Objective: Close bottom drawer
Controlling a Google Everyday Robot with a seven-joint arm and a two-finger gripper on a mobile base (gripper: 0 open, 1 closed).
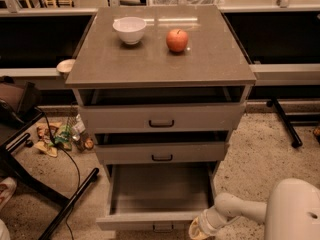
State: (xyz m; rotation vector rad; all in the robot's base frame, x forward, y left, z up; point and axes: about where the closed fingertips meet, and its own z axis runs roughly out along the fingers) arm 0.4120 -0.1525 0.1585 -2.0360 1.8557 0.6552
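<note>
The bottom drawer (160,218) of the grey cabinet is pulled far out, and its empty inside shows. Its narrow front panel lies near the lower edge of the view, with a small dark handle (163,228) at the middle. My gripper (197,230) is low at the right end of that front panel, at the end of my white arm (240,209) that comes in from the lower right. The middle drawer (161,152) and the top drawer (161,117) stand slightly open above it.
A white bowl (129,30) and a red apple (177,40) sit on the cabinet top (160,59). Black stand legs (70,204) and a cable cross the floor at the left, beside some litter (60,136). Another dark leg (285,124) lies at the right.
</note>
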